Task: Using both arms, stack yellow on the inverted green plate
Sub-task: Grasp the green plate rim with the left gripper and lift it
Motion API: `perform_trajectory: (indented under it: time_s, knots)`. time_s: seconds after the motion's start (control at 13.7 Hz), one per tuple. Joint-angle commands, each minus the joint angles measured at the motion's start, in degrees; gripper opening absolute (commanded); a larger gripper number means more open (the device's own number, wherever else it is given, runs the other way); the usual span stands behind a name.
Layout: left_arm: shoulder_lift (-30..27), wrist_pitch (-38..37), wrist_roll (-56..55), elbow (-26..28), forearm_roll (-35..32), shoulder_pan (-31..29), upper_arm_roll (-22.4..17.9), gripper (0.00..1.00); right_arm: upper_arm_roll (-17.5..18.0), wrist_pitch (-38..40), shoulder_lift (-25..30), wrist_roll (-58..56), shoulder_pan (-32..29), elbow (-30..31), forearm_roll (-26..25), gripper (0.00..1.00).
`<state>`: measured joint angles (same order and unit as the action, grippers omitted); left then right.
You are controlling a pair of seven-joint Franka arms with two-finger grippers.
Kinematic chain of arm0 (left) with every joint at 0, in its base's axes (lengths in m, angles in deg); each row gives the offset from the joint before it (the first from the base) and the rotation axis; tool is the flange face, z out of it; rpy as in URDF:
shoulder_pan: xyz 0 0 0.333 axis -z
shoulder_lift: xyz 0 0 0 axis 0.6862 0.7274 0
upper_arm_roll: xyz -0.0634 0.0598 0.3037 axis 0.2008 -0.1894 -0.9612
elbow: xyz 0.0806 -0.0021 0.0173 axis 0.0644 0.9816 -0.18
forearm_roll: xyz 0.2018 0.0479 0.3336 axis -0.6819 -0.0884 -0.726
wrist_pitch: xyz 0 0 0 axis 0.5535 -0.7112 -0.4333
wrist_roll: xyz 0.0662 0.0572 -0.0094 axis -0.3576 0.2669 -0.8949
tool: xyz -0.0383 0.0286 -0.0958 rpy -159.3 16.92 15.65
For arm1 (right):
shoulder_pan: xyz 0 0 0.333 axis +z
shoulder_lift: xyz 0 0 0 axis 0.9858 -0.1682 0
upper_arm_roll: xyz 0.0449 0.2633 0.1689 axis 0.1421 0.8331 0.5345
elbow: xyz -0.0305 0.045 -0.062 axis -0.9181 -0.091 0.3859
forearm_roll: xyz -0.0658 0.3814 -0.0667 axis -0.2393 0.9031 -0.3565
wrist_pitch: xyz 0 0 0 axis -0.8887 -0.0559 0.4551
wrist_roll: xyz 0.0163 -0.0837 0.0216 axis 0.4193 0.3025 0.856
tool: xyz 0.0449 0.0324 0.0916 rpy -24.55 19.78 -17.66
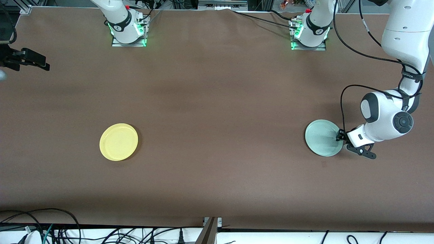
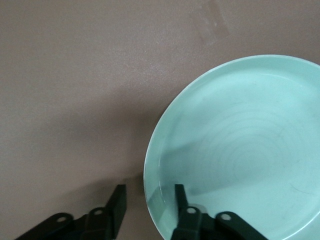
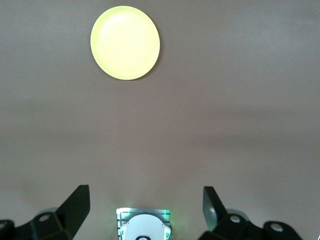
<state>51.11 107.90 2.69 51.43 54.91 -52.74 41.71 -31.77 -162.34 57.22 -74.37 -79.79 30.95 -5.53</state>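
The yellow plate (image 1: 118, 141) lies rim up on the brown table toward the right arm's end; it also shows in the right wrist view (image 3: 125, 42). The pale green plate (image 1: 322, 138) lies hollow side up toward the left arm's end. My left gripper (image 1: 339, 136) is low at the plate's edge and open. In the left wrist view the gripper (image 2: 149, 204) straddles the green plate's (image 2: 240, 150) rim, one finger over the plate and one over the table. My right gripper (image 3: 145, 205) is open and empty, held high over the table; it shows at the edge of the front view (image 1: 34, 61).
The two arm bases (image 1: 128, 32) (image 1: 309, 34) stand along the table's edge farthest from the front camera. A faint tape mark (image 1: 323, 164) lies just nearer the camera than the green plate. Cables (image 1: 51, 227) hang below the table's front edge.
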Motion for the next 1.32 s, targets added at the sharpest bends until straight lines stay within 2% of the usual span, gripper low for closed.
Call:
perform_trajectory:
  time_s: [0.0, 0.22, 0.37, 0.73, 0.95, 1.17, 1.24]
  knots:
    - [0.1, 0.2, 1.6, -0.2, 0.6, -1.0, 1.0, 0.00, 0.0, 0.6, -0.6, 0.1, -0.8, -1.4, 0.8, 1.00]
    - [-0.8, -0.5, 1.6, -0.5, 0.6, -1.0, 1.5, 0.00, -0.1, 0.6, -0.6, 0.1, -0.8, -1.4, 0.8, 1.00]
    - [-3.1, -3.5, 1.3, -0.8, 0.6, -0.6, 2.2, 0.00, -0.1, 0.6, -0.6, 0.1, -0.8, -1.4, 0.8, 1.00]
    - [-4.9, -18.7, 0.8, -10.9, -0.2, 0.4, 5.7, 0.00, -0.1, 0.6, -0.6, 0.0, -0.8, -1.4, 0.7, 1.00]
    - [-4.9, -27.2, -2.1, -17.4, -0.5, 3.7, 5.8, 0.00, -0.1, 0.5, -0.7, -0.3, -0.8, -1.4, 0.7, 1.00]
    - [-4.9, -31.7, -9.6, -21.4, -8.1, 9.0, 6.0, 0.00, -0.2, -0.2, -1.8, 0.1, -0.9, -1.4, 0.7, 1.00]
    - [-4.9, -33.6, -12.7, -22.5, -8.6, 11.1, 6.0, 0.00, -0.8, -1.2, -3.1, 0.1, -0.9, -1.4, 0.7, 1.00]
